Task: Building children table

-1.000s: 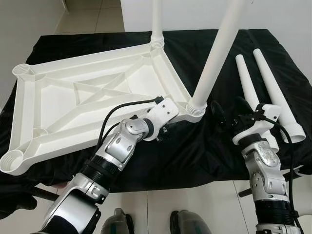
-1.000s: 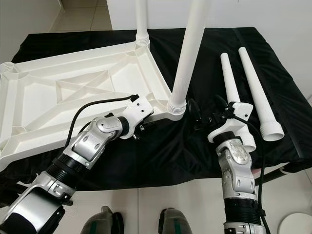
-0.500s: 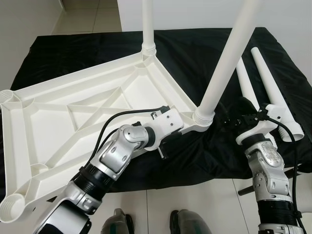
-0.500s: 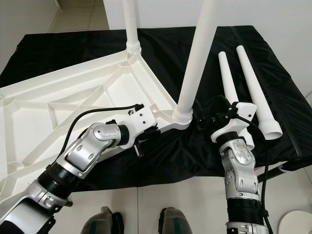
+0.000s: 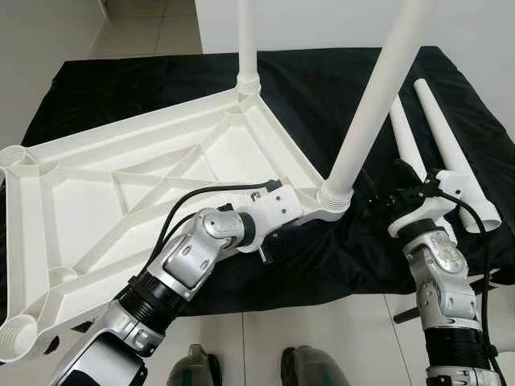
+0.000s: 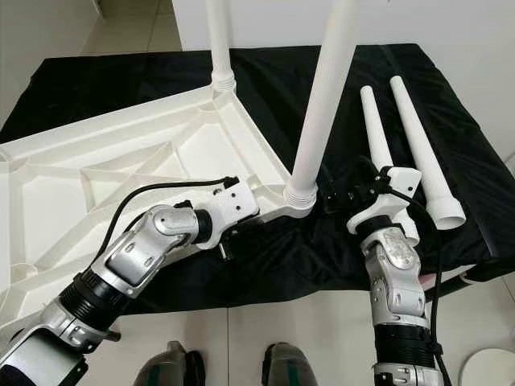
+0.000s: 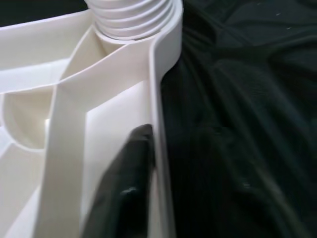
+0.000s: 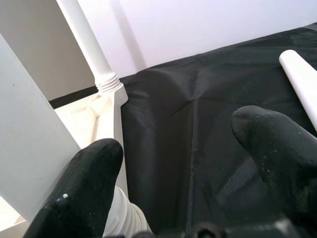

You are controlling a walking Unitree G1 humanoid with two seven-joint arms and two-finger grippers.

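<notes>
Black cloth (image 5: 145,88): covers the work surface under all the parts; it hangs over the near edge, and its far side runs up to a pale wall.
Tabletop (image 5: 121,193): white plastic, lying upside down with its ribbed underside up, on the robot's left half of the cloth. Its near left corner, with an empty leg socket (image 5: 18,336), juts past the cloth's edge over the floor.
Near fitted leg (image 5: 378,88): long white tube standing in the tabletop's corner socket nearest the right arm, leaning a little toward the robot's right and running out of the top of the picture.
Far fitted leg (image 5: 247,40): stands upright in the far corner socket, also cut off at the top.
Loose legs (image 6: 414,137): two white tapered tubes lying side by side on the cloth at the robot's right, wide ends toward the robot, just behind the right gripper.
Left gripper (image 5: 273,235): open astride the tabletop's near rim beside the near fitted leg; in the wrist view one black finger (image 7: 126,188) lies inside the rim wall, the other is hidden against the dark cloth.
Right gripper (image 6: 342,193): fingers apart, just beside the threaded base of the near fitted leg; in the wrist view one fingertip (image 8: 84,173) is close against the leg and the other (image 8: 277,153) is over bare cloth.
Open room: bare cloth lies between the near fitted leg and the loose legs, and across the far strip behind the tabletop.
Floor (image 5: 354,338): pale tiles below the near edge, with the robot's two feet (image 5: 302,368) on them.
</notes>
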